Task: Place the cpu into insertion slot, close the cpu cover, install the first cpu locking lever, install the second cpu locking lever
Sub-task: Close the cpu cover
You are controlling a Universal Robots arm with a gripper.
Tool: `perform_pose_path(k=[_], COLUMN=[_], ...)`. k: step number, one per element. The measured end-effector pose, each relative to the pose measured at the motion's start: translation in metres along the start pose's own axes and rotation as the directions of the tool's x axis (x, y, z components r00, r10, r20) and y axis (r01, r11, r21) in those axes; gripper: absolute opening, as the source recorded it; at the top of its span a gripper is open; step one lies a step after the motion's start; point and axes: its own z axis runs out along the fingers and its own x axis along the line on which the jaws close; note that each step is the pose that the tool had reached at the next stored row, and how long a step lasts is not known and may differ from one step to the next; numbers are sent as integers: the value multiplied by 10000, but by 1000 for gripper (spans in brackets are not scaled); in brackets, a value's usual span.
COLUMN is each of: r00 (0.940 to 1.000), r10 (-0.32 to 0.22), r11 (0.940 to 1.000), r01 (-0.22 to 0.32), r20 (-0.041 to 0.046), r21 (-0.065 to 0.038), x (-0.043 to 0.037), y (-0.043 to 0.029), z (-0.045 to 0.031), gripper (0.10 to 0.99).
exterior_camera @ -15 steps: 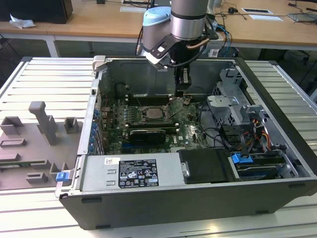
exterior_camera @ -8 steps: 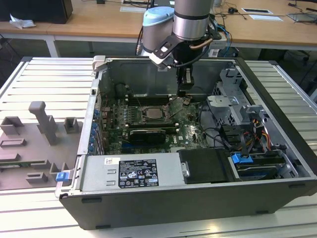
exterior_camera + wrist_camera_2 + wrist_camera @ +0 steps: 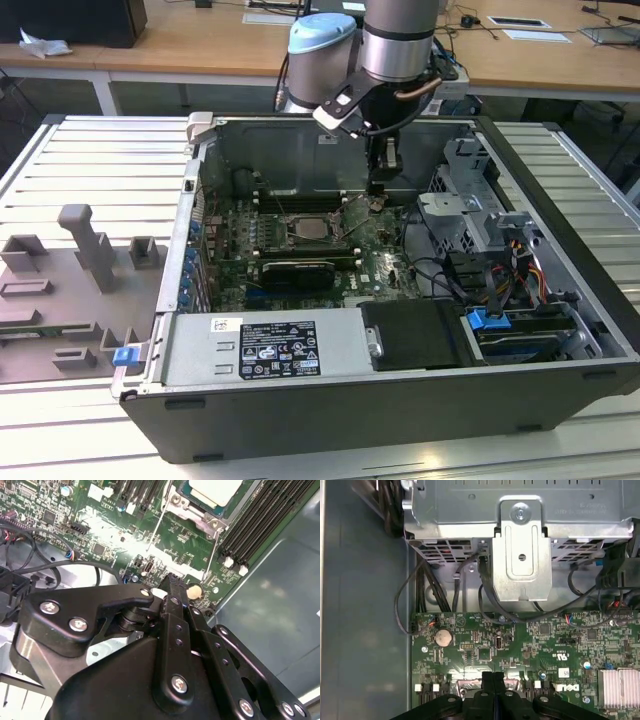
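The cpu (image 3: 215,489) shows its silvery top inside the insertion slot (image 3: 212,522) on the green board; in the exterior view the cpu (image 3: 311,228) sits mid-board. The cpu cover (image 3: 186,511) lies as a metal frame around it. Two thin wire levers run out from the socket, one lever (image 3: 159,522) on one side and another lever (image 3: 212,555) on the other, both looking unlatched. My gripper (image 3: 172,580) is shut with nothing seen between its fingers, its tip just beside the second lever's free end. Both the exterior view and the first wrist view show the gripper (image 3: 378,198) (image 3: 496,676) low over the board.
Black memory slots (image 3: 260,520) flank the socket. A coin battery (image 3: 443,637) lies close to the fingertips. A black graphics card (image 3: 297,272) sits in front of the socket. A metal drive cage (image 3: 470,200) with cables stands at the exterior view's right, grey fixtures (image 3: 85,245) outside the case at its left.
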Motion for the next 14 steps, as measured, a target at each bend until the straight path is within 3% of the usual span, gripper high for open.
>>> perform_pose_path(k=[14], r00=[10000], r10=[0], r11=[10000], r01=[0], r20=[0], r21=[0], x=[2], y=[123], z=[7], gripper=[106])
